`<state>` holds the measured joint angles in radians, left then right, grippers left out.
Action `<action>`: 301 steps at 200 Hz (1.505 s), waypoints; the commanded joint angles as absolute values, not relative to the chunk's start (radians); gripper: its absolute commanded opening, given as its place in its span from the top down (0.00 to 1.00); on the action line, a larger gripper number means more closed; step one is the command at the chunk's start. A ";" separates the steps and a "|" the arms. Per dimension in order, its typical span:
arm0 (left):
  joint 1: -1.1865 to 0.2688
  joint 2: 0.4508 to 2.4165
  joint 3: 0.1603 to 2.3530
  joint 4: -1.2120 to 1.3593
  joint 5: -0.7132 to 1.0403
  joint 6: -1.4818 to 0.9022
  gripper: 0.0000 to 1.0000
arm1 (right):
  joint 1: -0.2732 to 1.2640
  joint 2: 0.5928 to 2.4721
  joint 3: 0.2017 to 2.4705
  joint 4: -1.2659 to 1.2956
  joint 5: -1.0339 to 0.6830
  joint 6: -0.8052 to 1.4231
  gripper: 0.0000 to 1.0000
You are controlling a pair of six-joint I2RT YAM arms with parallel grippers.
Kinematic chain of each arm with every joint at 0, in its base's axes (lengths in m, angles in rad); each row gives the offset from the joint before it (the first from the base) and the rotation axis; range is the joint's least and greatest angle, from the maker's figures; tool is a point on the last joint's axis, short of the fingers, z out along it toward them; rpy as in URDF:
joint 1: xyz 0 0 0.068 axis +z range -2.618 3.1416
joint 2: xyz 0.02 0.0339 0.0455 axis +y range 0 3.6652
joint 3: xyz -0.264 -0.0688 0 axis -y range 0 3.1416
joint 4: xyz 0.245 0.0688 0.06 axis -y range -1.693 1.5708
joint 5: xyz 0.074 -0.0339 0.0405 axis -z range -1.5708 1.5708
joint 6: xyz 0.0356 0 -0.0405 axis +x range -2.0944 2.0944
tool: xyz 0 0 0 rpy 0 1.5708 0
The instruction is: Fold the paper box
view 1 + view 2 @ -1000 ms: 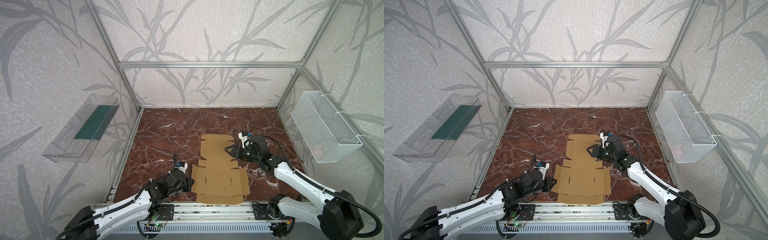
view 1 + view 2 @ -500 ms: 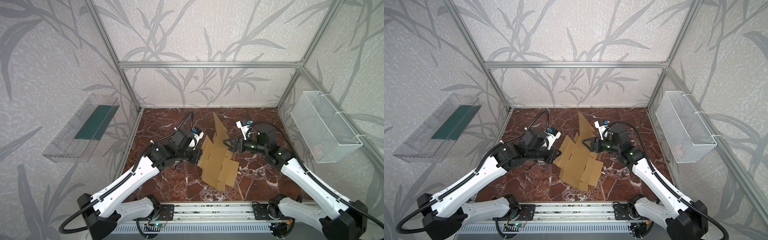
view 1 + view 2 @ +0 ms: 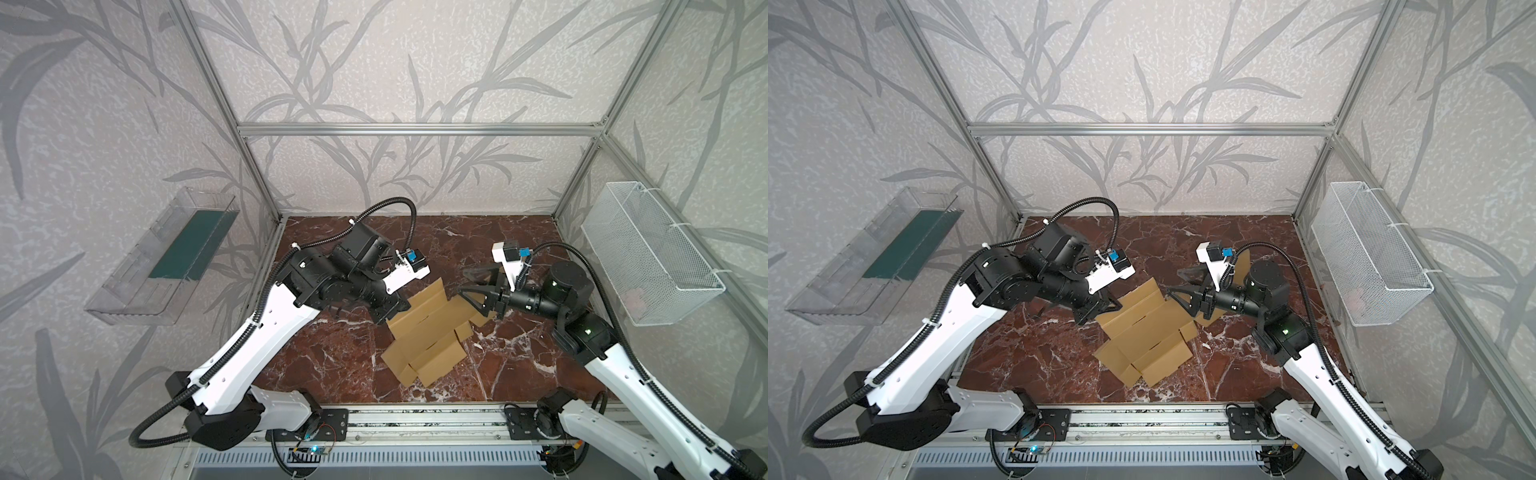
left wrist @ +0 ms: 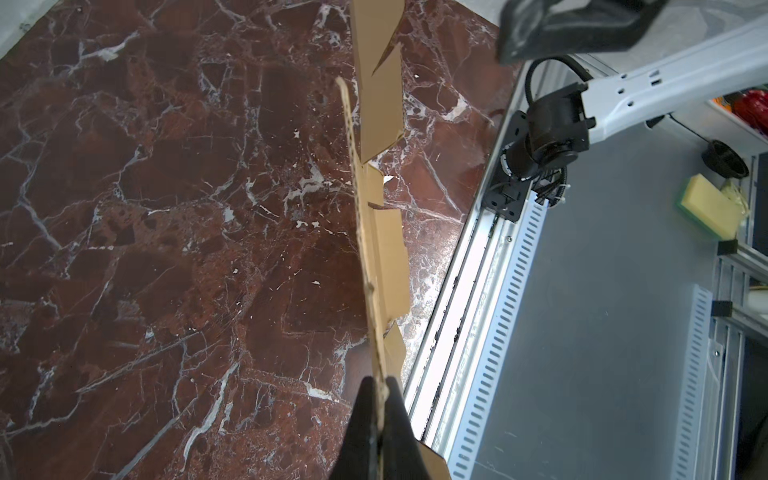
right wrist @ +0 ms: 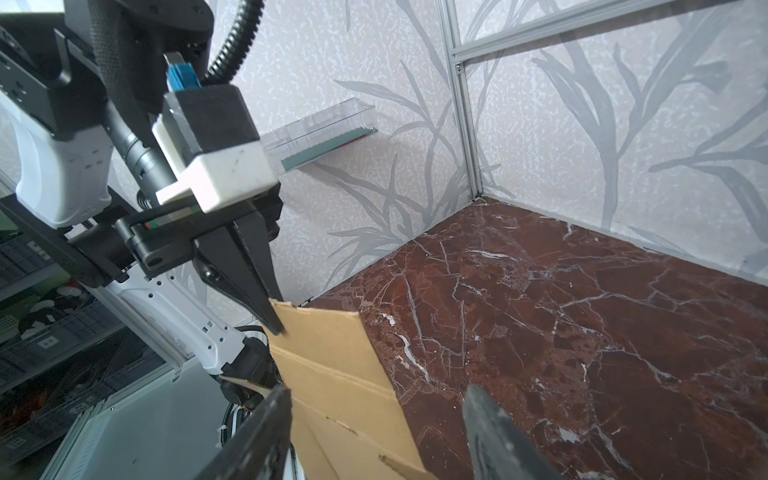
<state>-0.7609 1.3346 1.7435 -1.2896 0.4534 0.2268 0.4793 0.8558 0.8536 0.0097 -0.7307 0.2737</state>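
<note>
Left claw (image 4: 379, 399), clamped on an edge of the flat paper box (image 3: 428, 332), holds it tilted above the bench (image 3: 332, 361); right claw (image 3: 467, 286), open and apparently straddling the far edge, should close squarely before creasing.

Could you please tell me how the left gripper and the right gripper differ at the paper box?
The left gripper is shut, pinching an edge of the paper box; the right gripper is open, clamping nothing. The left gripper seems to angle downward along the cardboard, while the right gripper lies closer to level, its jaws wide apart with the cardboard showing between them. Both are black and face the same box.
</note>
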 commanded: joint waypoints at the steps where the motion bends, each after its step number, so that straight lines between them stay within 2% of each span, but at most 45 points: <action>1: -0.758 1.348 1.794 -1.380 0.501 0.329 1.00 | 0.491 0.850 0.836 0.085 -0.802 0.243 0.35; 31: -0.760 1.360 1.811 -1.395 0.528 0.345 1.00 | 0.504 0.862 0.854 0.054 -0.820 0.214 0.36; 64: -0.797 1.371 1.787 -1.385 0.401 0.346 1.00 | 0.557 0.891 0.894 -0.019 -0.837 0.157 0.37; 135: -0.822 1.377 1.815 -1.384 0.436 0.385 1.00 | 0.586 0.931 0.893 -0.053 -0.839 0.118 0.44; 247: -0.841 1.369 1.819 -1.379 0.419 0.396 1.00 | 0.588 0.942 0.879 -0.011 -0.933 0.135 0.78; 301: -0.842 1.348 1.802 -1.353 0.365 0.394 1.00 | 0.588 0.953 0.880 0.000 -0.968 0.146 1.00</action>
